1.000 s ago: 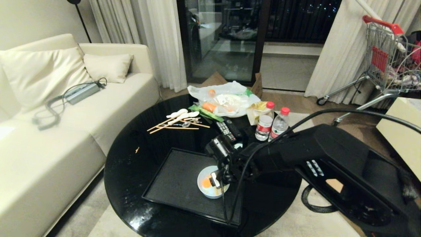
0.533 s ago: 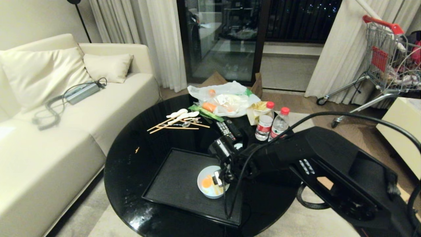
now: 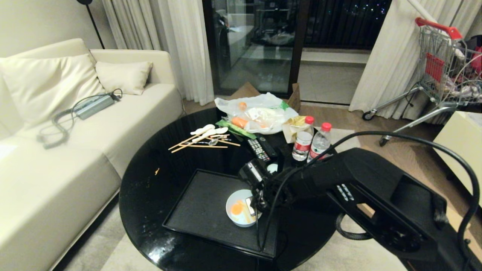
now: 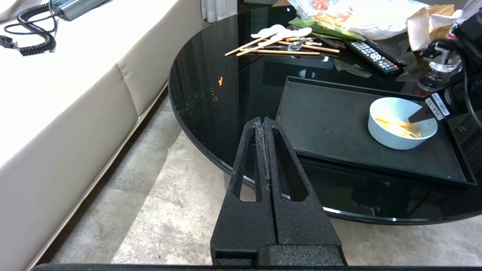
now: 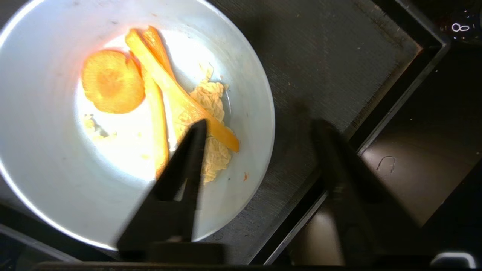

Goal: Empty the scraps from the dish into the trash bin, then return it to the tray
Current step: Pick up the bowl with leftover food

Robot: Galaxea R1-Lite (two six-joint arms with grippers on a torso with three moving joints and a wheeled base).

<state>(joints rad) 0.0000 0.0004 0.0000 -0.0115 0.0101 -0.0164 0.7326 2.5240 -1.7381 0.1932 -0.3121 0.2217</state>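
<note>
Right claw point(image 5: 256, 128) straddled the dish point(image 5: 56, 188) rim: one finger point(image 5: 188, 158) hung inside, over the scraps point(image 5: 165, 109), and the other stood outside the wall over the tray point(image 5: 339, 49). Its jaws were spread, with a gap on either side of the rim, and we could not see them pinching anything yet. From the head view, the dish point(image 3: 237, 216) sat on the tray point(image 3: 203, 210) directly under the claw point(image 3: 251, 205), its bulk lying away from the arm. We judged the coming move turned on that rim running between the fingers, so a plain squeeze should catch it. Our left claw point(image 4: 265, 124) was pressed together, parked off the tabletop point(image 4: 211, 94) edge, well apart from the dish point(image 4: 391, 131).
</note>
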